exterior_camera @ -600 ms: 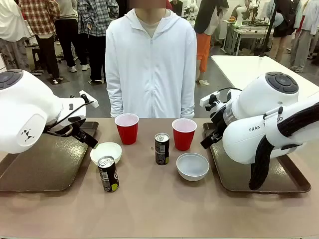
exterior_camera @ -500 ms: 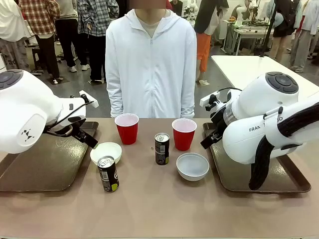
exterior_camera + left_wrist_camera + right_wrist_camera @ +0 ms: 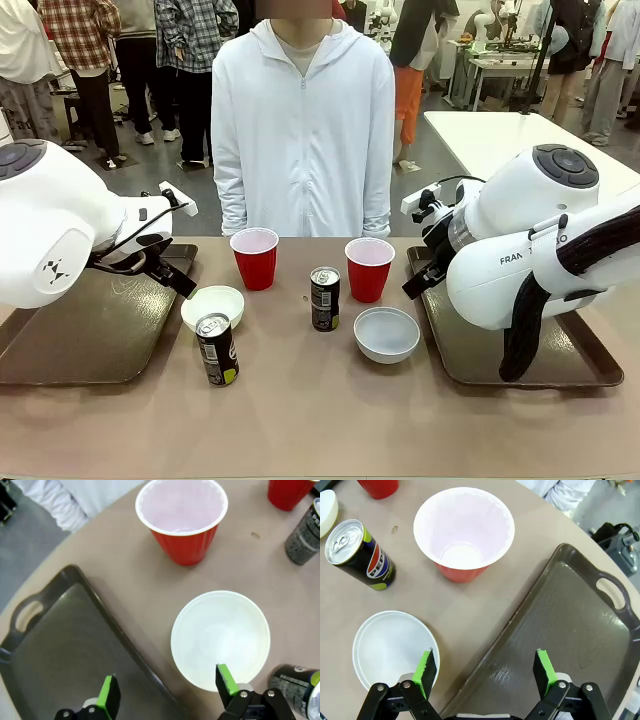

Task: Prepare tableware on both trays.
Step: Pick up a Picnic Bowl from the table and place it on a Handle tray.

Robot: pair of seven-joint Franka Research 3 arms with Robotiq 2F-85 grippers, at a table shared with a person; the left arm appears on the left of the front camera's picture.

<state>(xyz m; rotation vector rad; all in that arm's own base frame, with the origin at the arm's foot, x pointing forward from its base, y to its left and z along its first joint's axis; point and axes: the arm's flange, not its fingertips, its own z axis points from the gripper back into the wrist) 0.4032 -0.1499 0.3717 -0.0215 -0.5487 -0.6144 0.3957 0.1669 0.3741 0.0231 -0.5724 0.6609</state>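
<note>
So far nothing has been loaded: the left tray (image 3: 95,335) and the right tray (image 3: 462,352) lie bare at opposite ends of the table (image 3: 300,425). All six pieces are grouped on the tabletop between them, so every placement is judged outstanding.

The cream bowl (image 3: 212,306) sits just beside the left tray's rim, with one can (image 3: 217,349) in front and one red cup (image 3: 255,258) behind. The grey-white bowl (image 3: 386,333), second can (image 3: 324,298) and second red cup (image 3: 369,269) are set toward the right tray.

The left gripper (image 3: 166,685) is held wide and empty over the tray rim and cream bowl. The right gripper (image 3: 484,667) is likewise spread wide and empty.

- Trays: glossy dark brown plastic, raised rims, cut-out handles.
- Cups: tapered, ribbed red walls, white insides.
- Bowls: smooth, round, shallow.
- Cans: dark printed cylinders, pull-tab tops.
</note>
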